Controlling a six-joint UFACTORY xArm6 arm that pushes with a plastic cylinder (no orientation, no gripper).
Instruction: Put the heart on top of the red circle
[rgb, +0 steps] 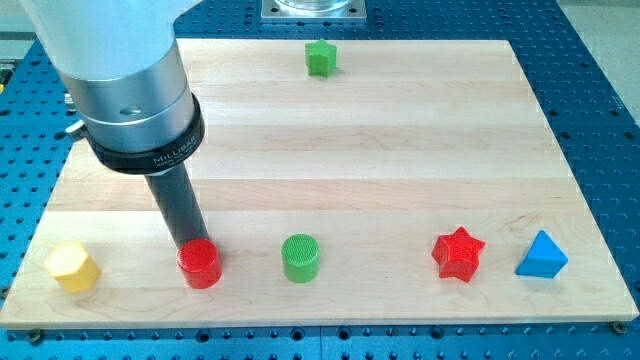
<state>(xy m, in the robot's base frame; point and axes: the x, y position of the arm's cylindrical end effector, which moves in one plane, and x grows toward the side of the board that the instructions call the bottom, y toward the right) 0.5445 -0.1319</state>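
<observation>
A red circle block sits near the view's bottom left on the wooden board. My tip is at the red circle's upper left edge, touching or nearly touching it. No heart-shaped block can be made out in this view. The rod comes down from a large silver and black arm housing at the view's upper left, which hides part of the board behind it.
A yellow hexagon block lies at the bottom left. A green circle block is right of the red circle. A red star and a blue triangle lie at the bottom right. A green star-like block sits at the top.
</observation>
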